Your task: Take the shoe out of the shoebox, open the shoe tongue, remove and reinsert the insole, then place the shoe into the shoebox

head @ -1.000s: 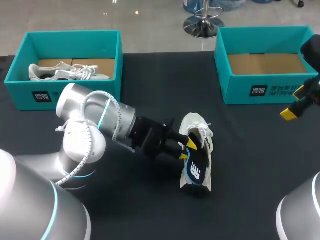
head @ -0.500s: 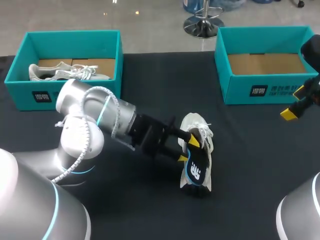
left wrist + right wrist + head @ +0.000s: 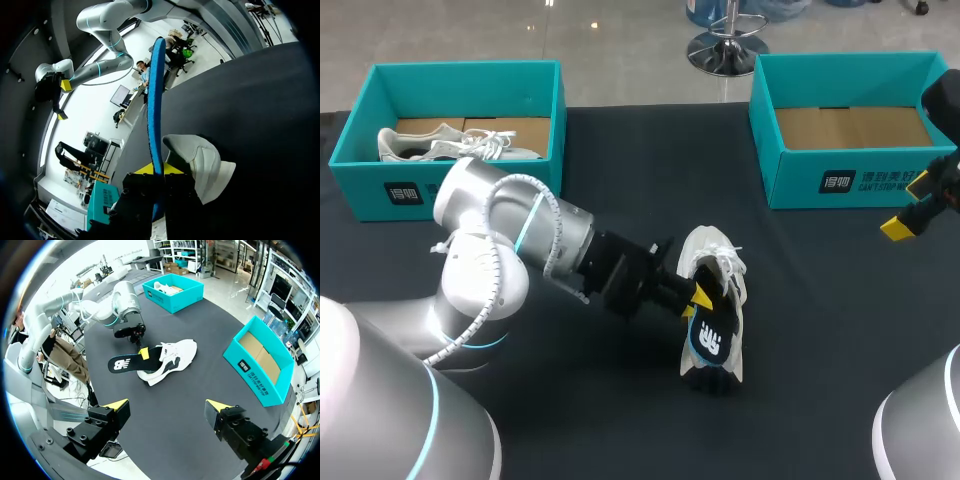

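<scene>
A white shoe (image 3: pixel 712 262) stands on its sole on the dark table (image 3: pixel 820 330), mid-table. Its black-and-blue insole (image 3: pixel 712 342) sticks out of the shoe's opening toward the table's front. My left gripper (image 3: pixel 697 296) is shut on the insole's edge, right at the shoe. In the left wrist view the insole (image 3: pixel 154 100) runs edge-on out from between the yellow tips, with the shoe (image 3: pixel 202 162) beside it. My right gripper (image 3: pixel 910 206) hangs open at the far right, in front of the empty teal shoebox (image 3: pixel 820 180); from it the shoe (image 3: pixel 175 354) and insole (image 3: pixel 124 363) lie far ahead.
A second teal shoebox (image 3: pixel 380 185) at the back left holds another white shoe (image 3: pixel 450 143). My left arm's elbow (image 3: pixel 485 260) stands over the table's front left. Bare dark table lies between the shoe and the right box.
The left gripper's fingers stood spread at the insole, widened briefly, and have now closed on it. Shoe and insole barely shifted. The right arm has not moved.
</scene>
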Controlling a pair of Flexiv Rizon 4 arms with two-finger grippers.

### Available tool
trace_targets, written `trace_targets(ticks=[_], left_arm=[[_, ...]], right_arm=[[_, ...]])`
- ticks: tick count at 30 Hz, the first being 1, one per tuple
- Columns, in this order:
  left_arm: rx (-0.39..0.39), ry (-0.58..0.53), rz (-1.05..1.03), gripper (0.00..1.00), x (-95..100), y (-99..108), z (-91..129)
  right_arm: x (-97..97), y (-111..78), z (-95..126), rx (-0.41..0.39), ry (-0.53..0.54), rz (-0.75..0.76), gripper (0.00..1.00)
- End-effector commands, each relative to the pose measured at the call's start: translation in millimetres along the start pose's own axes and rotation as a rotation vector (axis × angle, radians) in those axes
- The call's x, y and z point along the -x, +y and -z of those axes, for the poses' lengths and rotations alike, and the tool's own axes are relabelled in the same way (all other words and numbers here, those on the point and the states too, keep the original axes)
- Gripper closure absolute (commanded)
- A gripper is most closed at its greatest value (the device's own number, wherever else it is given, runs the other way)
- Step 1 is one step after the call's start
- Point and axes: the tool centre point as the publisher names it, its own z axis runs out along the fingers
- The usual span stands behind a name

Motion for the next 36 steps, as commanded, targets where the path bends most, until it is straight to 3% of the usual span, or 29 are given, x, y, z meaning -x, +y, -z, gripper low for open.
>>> trace_targets(ticks=[1,22,29,33,34,36], left_arm=[[0.004,0.002,0.002,1.0,-0.9,3.0,-1.1],[0.026,0.029,-0.012,1.0,-9.4,30.4,-5.3],[0.03,0.035,-0.027,1.0,-6.9,30.2,-0.9],[0.023,0.034,-0.035,0.48,-4.1,27.2,1.2],[0.019,0.032,-0.039,0.22,-3.1,25.4,1.6],[0.011,0.03,-0.044,0.01,-1.7,21.1,2.2]], right_arm=[[2.1,2.3,-0.5,-0.006,0.004,0.0,0.0],[2.1,2.3,-0.5,-0.006,0.004,0.0,0.0],[2.1,2.3,-0.5,-0.006,0.004,0.0,0.0],[2.1,2.3,-0.5,-0.006,0.004,0.0,0.0],[2.1,2.3,-0.5,-0.006,0.004,0.0,0.0],[2.1,2.3,-0.5,-0.006,0.004,0.0,0.0]])
